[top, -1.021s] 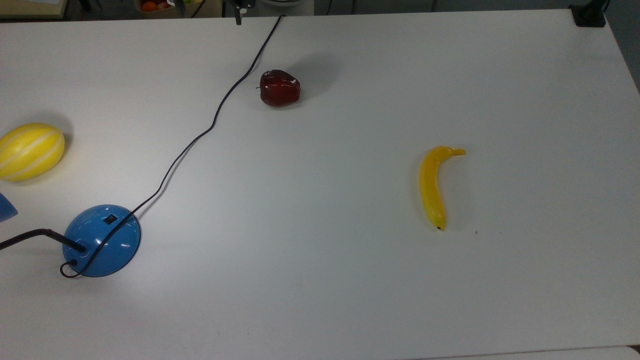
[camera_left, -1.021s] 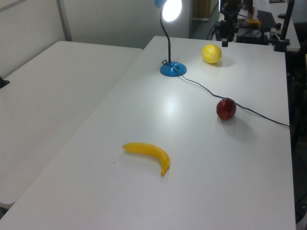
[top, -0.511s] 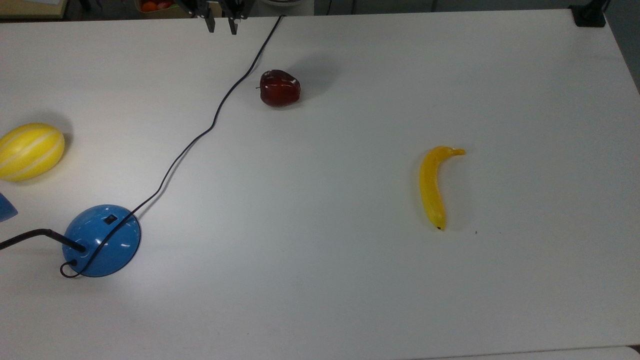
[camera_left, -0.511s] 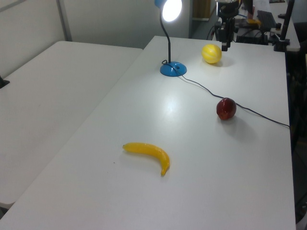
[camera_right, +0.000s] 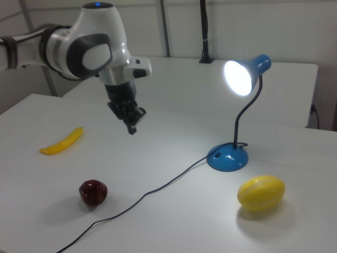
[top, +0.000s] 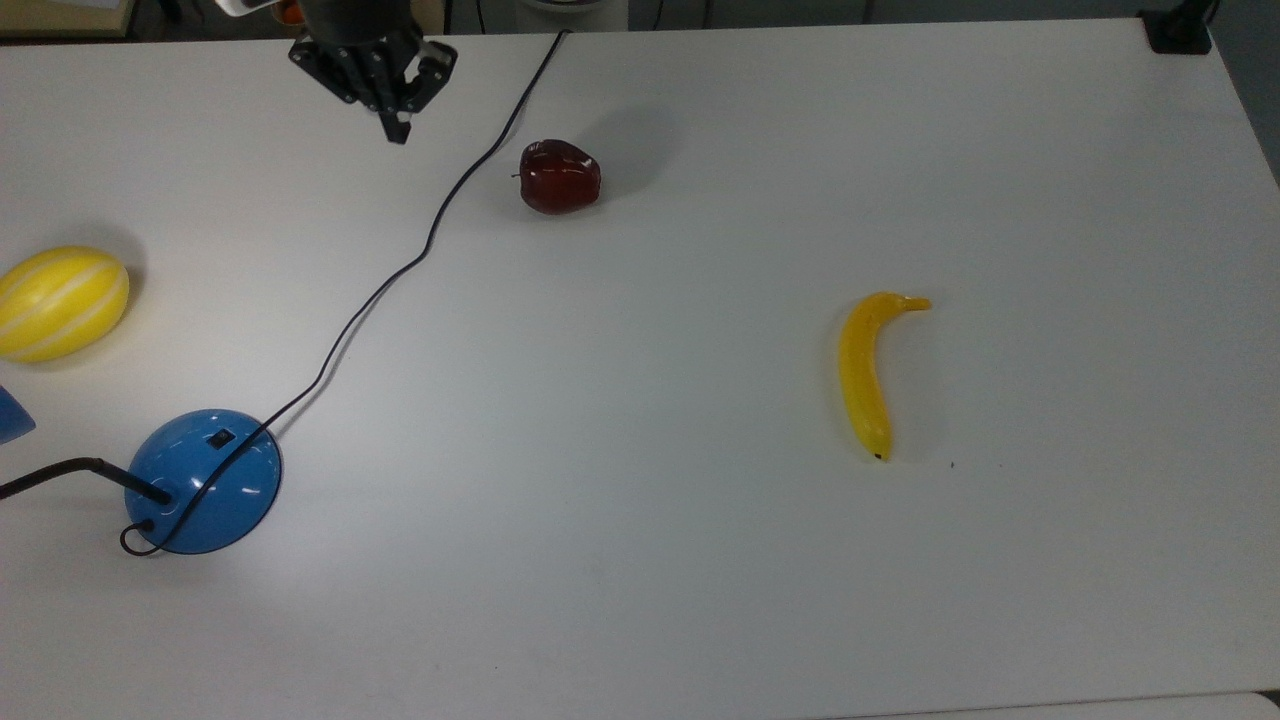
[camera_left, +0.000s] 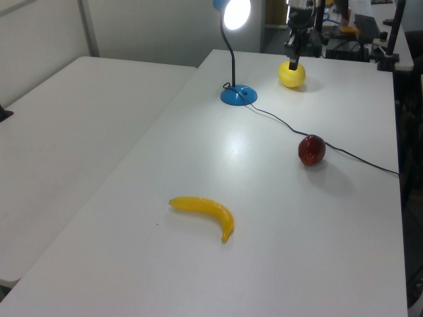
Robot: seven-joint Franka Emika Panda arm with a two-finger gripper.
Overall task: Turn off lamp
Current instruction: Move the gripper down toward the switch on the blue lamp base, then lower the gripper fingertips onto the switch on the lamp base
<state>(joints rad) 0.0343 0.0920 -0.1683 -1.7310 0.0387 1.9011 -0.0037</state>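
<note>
The lamp stands lit, with its glossy blue dome base (top: 205,480) at the top view's lower left. A small black rocker switch (top: 221,437) sits on the dome, and a thin black neck bends off the left edge. In the right view the base (camera_right: 227,158) carries the shining head (camera_right: 242,76); the left view has the base (camera_left: 238,95) at the far end. The black cord (top: 430,235) snakes from the base to the table's far edge. My gripper (top: 397,130) hangs shut and holds nothing, above the table far from the base, near the cord's far stretch (camera_right: 131,128) (camera_left: 293,63).
A yellow striped melon (top: 60,302) lies at the top view's left edge, just beyond the lamp base. A dark red apple (top: 560,177) sits by the cord, right of my gripper. A banana (top: 865,375) lies at the right on the white table (top: 640,560).
My gripper has come in from the table's far edge, moving toward the top view's left and lower in the frame. Its fingers, apart half a second ago, now meet.
</note>
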